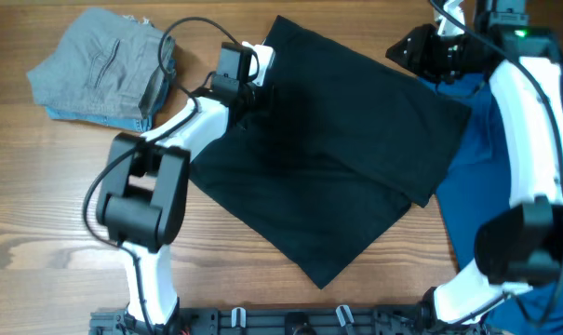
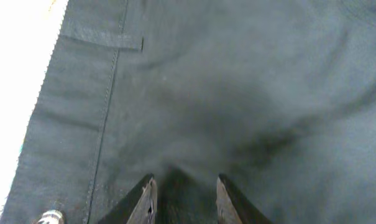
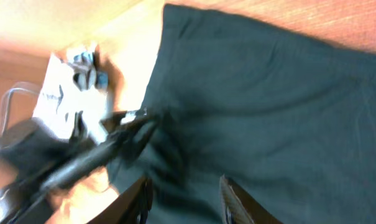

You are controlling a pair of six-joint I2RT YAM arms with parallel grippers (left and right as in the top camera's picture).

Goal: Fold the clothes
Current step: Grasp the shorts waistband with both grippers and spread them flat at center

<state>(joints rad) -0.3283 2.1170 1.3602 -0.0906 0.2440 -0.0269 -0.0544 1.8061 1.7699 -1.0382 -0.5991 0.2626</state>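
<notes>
Overhead: left arm [image 1: 194, 122] outstretched over black shorts [image 1: 355, 140].

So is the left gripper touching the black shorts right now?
Not touching yet. The left wrist view shows the left gripper with both fingertips just above the black shorts, and the fabric is not puckered up between them.

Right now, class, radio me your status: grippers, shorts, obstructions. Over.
Left gripper open, tips just above the shorts near their top edge. Right gripper open, empty, above them. Shorts lie flat. Blue shirt touches their right edge.
</notes>
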